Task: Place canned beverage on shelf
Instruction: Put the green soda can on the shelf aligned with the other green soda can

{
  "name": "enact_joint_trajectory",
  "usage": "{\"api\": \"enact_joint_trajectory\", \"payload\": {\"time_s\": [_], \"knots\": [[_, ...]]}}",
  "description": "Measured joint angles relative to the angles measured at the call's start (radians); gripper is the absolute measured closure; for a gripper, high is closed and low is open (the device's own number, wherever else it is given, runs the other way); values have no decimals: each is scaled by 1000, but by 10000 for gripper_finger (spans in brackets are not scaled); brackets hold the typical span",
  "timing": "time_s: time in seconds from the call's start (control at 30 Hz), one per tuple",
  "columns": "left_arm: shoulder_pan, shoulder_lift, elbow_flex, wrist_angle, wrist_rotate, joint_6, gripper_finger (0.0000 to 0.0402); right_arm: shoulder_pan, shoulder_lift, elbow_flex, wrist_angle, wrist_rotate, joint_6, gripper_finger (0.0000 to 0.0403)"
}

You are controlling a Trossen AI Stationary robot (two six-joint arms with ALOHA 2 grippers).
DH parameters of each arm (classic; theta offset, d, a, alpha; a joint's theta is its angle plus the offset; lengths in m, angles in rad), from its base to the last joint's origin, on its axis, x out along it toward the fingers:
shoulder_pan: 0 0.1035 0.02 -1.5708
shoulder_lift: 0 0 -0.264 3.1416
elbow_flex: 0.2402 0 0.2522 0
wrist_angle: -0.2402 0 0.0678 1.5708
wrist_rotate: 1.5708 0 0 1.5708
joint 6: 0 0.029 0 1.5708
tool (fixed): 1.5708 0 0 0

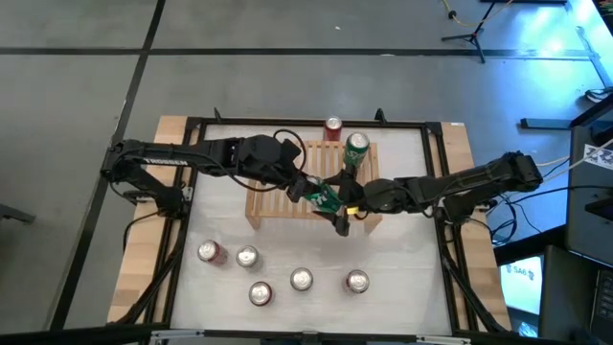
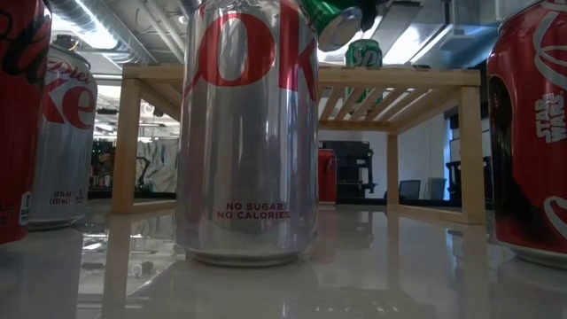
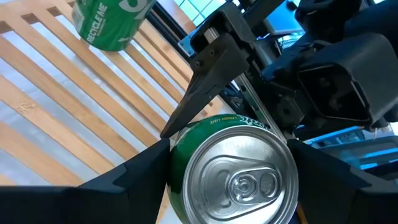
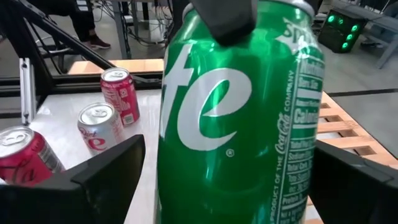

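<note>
Near row: five loose cans on the table. Mid: green can, tilted over the shelf front edge, clamped by the left gripper; right gripper, jaws wide, straddles it without visible contact. Far: a second green can upright on the shelf.
</note>
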Motion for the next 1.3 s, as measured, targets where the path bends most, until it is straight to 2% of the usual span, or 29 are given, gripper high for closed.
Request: {"api": "enact_joint_trajectory", "payload": {"time_s": [0.23, 0.53, 0.87, 1.03, 1.3], "knots": [[0, 0, 0, 3, 0, 19, 126, 1, 0, 0, 4, 0, -1, 24], [0, 0, 0, 1, 0, 34, 126, 1, -1, 0, 4, 7, 4, 112], [1, 0, 1, 20, 4, 52, 92, 1, -4, -1, 3, -5, -4, 100], [2, 0, 2, 15, 38, 52, 89, 3, -4, -1, 2, -50, -5, 108], [2, 0, 2, 6, 117, 53, 88, 2, -4, -1, 3, -45, -9, 106]]}}
